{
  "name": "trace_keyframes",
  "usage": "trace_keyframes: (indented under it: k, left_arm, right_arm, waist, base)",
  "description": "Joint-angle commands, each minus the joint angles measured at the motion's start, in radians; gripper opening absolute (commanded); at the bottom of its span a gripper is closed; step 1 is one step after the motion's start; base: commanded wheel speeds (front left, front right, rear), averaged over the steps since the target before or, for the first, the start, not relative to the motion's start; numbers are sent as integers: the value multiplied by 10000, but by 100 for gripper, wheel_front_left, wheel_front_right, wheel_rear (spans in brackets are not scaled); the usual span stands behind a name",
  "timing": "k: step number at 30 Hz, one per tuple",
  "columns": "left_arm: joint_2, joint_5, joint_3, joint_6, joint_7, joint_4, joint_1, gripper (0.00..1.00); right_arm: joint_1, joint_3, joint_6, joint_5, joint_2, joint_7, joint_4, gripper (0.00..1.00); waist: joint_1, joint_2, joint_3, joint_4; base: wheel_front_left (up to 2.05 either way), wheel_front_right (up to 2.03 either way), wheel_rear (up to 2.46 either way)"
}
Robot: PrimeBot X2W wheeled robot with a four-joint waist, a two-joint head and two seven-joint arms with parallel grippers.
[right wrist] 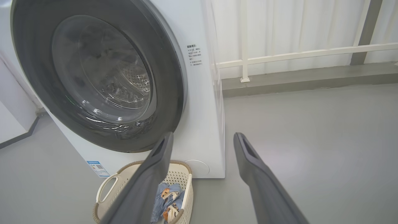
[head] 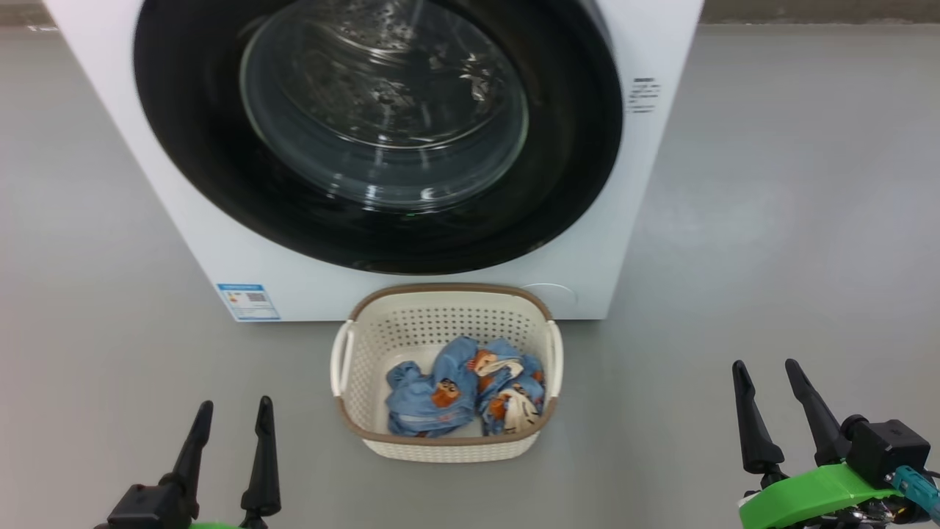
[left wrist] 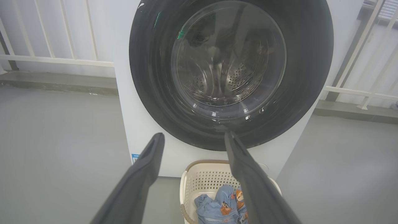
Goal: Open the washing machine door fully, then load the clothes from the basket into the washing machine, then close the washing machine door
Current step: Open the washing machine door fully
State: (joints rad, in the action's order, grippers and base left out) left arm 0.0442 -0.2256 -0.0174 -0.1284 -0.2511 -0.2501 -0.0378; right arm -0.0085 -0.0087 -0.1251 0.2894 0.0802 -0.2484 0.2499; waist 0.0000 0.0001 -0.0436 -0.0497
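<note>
The white washing machine (head: pixel 661 44) (left wrist: pixel 143 130) (right wrist: pixel 202 109) stands ahead on the grey floor. Its round black-rimmed door (head: pixel 198 132) (left wrist: pixel 149 62) (right wrist: pixel 168 77) with a glass porthole is closed flat against the front. Right before the machine sits the cream basket (head: pixel 440 312) (left wrist: pixel 199 180) (right wrist: pixel 107 186), holding light-blue clothes (head: pixel 426 397) (left wrist: pixel 217 208) (right wrist: pixel 164 199) with orange prints. My left gripper (head: pixel 233 415) (left wrist: pixel 194 138) is open at the lower left, short of the basket. My right gripper (head: pixel 764 371) (right wrist: pixel 202 138) is open at the lower right, nothing between its fingers.
Grey floor (head: pixel 793 220) spreads on both sides of the machine. A white railing (right wrist: pixel 295 54) (left wrist: pixel 56 59) and a low kerb run behind it. A blue label (head: pixel 248 301) marks the machine's lower left corner.
</note>
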Motion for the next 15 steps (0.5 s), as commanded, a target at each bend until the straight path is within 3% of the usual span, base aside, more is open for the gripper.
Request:
trace_keyframes:
  k: [1, 9, 15]
  left_arm:
    - [80, 109, 331, -23, -107, 207, -349, 100]
    - [70, -299, 288, -23, -107, 233, -386, 100]
    - [67, -343, 243, -23, -107, 210, -378, 100]
  right_arm:
    - [-366, 186, -56, -42, 101, -134, -212, 100]
    - [-369, 112, -56, -60, 92, -134, -185, 100]
    - [-406, 53, -56, -77, 68, -134, -185, 100]
  waist:
    - [0, -1, -21, 17]
    - [0, -1, -43, 51]
    - [0, -1, -44, 30]
  base:
    - [123, 123, -246]
    - [115, 115, -230]
    - [67, 67, -134]
